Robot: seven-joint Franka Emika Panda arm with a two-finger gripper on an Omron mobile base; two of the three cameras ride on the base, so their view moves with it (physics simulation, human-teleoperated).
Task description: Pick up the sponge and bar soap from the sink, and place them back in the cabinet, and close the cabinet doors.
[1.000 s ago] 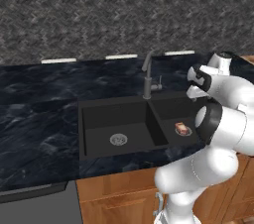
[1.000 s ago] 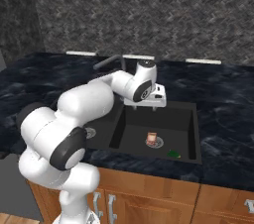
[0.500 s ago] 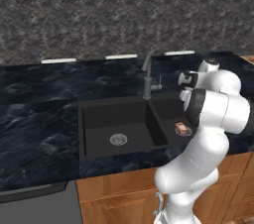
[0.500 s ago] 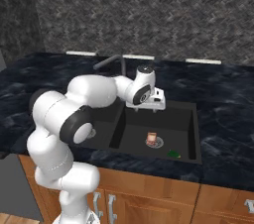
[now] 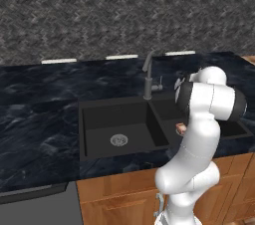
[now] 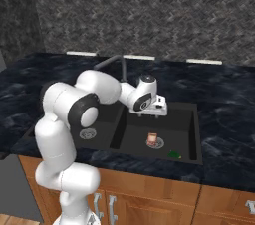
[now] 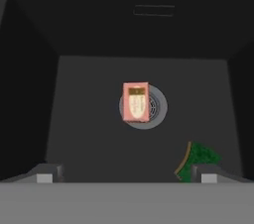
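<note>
The hand (image 6: 155, 112) hangs over the right basin of the sink (image 6: 194, 134), its two tips spread wide apart with nothing between them. Down on the black basin floor, in the middle of the hand view, the bar soap (image 7: 136, 101) lies flat, partly covering the round metal drain (image 7: 155, 109). The sponge (image 7: 197, 161) sits toward the lower right of that view, near the basin's front wall, well apart from the soap.

I'd guess the soap is stiff, light and slick, so a grip across its narrow sides, low and square, looks safest; its rounded edges could squirt out of a shallow pinch. The sponge should be soft and very light, giving under the tips; taking it across its short width would do.

The left basin, centre of the left base view, holds only its own drain (image 5: 118, 140).
</note>
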